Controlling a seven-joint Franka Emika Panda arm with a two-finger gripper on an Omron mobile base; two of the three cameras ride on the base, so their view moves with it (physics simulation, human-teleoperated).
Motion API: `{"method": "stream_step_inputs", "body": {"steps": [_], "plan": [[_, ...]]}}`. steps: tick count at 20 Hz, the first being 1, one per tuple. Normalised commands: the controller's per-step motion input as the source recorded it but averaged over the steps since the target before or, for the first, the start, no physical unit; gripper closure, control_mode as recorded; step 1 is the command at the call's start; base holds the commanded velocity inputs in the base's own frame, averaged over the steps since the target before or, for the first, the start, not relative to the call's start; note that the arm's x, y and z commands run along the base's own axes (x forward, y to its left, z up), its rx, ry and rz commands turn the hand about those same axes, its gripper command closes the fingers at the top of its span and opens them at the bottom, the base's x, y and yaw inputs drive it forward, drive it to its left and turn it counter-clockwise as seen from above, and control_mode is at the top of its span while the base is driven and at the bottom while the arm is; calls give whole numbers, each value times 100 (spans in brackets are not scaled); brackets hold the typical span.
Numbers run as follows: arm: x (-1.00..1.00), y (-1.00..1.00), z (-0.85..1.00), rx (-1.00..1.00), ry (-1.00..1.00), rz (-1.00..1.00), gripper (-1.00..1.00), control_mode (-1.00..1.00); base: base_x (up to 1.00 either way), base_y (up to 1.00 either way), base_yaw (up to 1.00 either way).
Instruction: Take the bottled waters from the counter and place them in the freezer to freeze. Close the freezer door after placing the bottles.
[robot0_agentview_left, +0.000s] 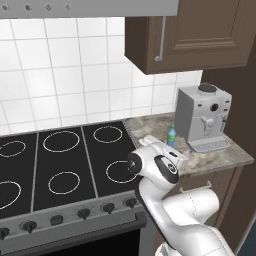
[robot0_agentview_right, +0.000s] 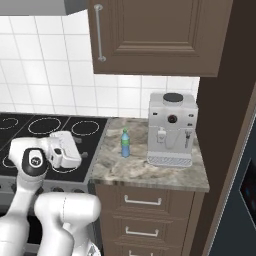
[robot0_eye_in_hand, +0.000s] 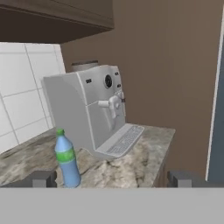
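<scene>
One bottle (robot0_agentview_right: 125, 143) stands upright on the bench (robot0_agentview_right: 150, 172): slim, translucent blue, green label and cap. One grey coffee machine (robot0_agentview_right: 172, 129) stands beside it at about 3 o'clock in the right base view, near but apart. One wall cabinet (robot0_agentview_right: 155, 35) hangs above, with one silver handle. One black stovetop (robot0_agentview_left: 60, 160) lies left of the bench; the left base view shows six white rings on it, two of them cut by the frame edge, and a row of knobs along its front.

The jaws (robot0_eye_in_hand: 111, 178) stand wide open, gripping nothing; in the hand view the two dark tips sit at 7 and 5 o'clock, and the bottle (robot0_eye_in_hand: 67, 158) stands just right of the left tip, with the machine (robot0_eye_in_hand: 89, 111) behind it at about 1 o'clock.

The right base view shows three bench drawers (robot0_agentview_right: 142, 220) with silver handles and a dark slate panel (robot0_agentview_right: 240, 200) at 4 o'clock; the left base view has the arm covering most of that front. In the left base view the bottle (robot0_agentview_left: 171, 135) is almost wholly in view behind the arm's wrist. The hand view shows a pale blue-grey strip (robot0_eye_in_hand: 216, 109) at 3 o'clock past a brown wall panel.
</scene>
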Motion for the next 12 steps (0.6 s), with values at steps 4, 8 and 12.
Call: {"method": "stream_step_inputs", "body": {"steps": [4, 8, 12], "plan": [[7, -55, 0, 9, 6, 0, -100, -100, 0, 0, 0], [0, -5, -4, 1, 0, 0, -100, -100, 0, 0, 0], [13, -2, -9, 0, 2, -1, -100, -100, 0, 0, 0]]}}
